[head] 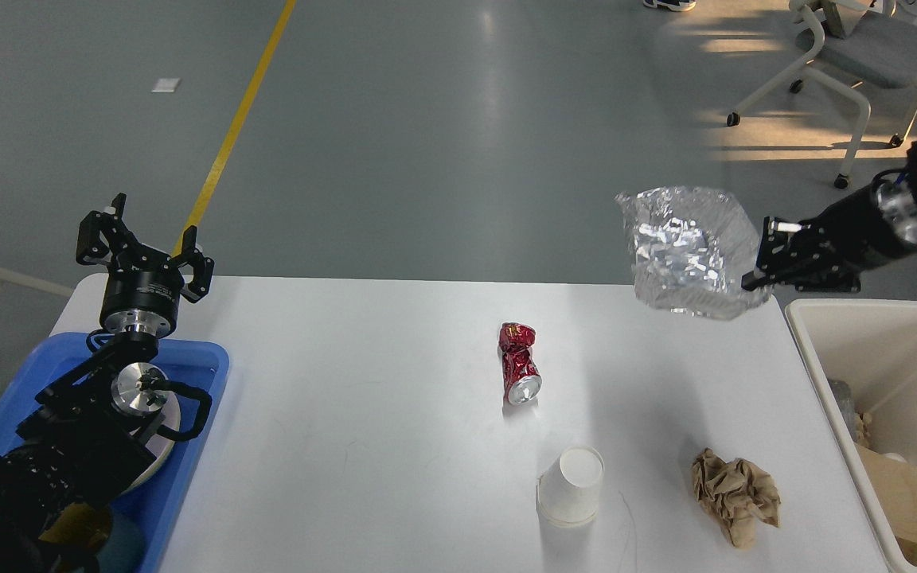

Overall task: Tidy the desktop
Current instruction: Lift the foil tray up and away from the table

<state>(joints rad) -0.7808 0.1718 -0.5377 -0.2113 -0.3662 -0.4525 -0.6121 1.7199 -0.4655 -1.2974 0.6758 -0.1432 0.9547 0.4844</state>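
Note:
The white desktop (363,446) fills the lower view. My right gripper (762,256) is shut on the edge of a crumpled silver foil tray (685,251) and holds it in the air above the desktop's far right corner, just left of the cream bin. A crushed red can (520,364) lies at the middle. A white paper cup (571,485) stands near the front. A crumpled brown paper (735,495) lies at the front right. My left gripper (142,245) is open and empty above the desktop's far left corner.
A blue tray (188,446) at the left holds a plate and other items under my left arm. A cream-white bin (825,358) stands off the desktop's right edge with paper scraps in it. Chairs stand on the floor beyond.

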